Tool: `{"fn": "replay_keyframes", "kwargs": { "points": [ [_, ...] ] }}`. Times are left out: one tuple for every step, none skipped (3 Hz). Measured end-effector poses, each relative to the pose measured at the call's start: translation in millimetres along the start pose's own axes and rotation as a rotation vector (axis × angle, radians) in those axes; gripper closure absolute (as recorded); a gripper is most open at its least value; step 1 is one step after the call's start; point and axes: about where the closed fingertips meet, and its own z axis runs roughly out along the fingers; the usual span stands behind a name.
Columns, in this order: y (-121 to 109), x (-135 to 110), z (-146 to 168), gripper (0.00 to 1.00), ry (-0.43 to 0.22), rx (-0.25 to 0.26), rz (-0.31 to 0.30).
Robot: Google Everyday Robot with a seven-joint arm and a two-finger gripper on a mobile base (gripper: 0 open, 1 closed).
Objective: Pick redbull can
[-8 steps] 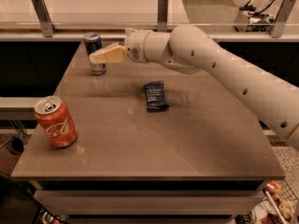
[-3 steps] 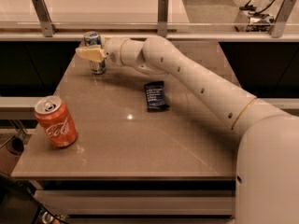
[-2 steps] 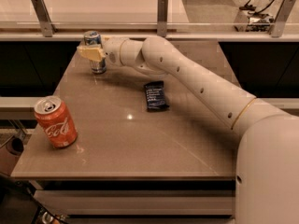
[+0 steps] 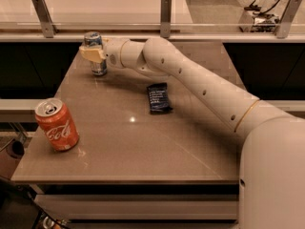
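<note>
Redbull can (image 4: pixel 99 67) stands upright near the far left corner of the table (image 4: pixel 143 142). Its middle is hidden behind the gripper (image 4: pixel 93 53); only the silver top and the lower part show. The white arm (image 4: pixel 200 87) is cut off at the right edge. Whether the gripper clamps the can, I cannot tell. A Coca-Cola can (image 4: pixel 57 124) stands front left, and a dark wrapper (image 4: pixel 158 98) lies mid-table.

- Coca-Cola can (image 4: pixel 57 130), at the near left corner of the table (image 4: pixel 143 147): white "Coca-Cola" script on its red side;
- redbull can (image 4: pixel 97 67), at the far left: lettering on the blue-and-silver side too small to read;
- snack wrapper (image 4: pixel 158 98), mid-table: pale print, not legible;
- gripper (image 4: pixel 93 53), at the redbull can: plain cream surface.
</note>
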Motion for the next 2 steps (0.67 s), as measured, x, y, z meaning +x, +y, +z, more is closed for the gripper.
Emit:
{"fn": "replay_keyframes", "kwargs": {
  "points": [
    [2,-5,-2,1.0,-0.001,-0.014,-0.008],
    [0,-19,-10,1.0,-0.01,-0.044,-0.034]
  ]
}}
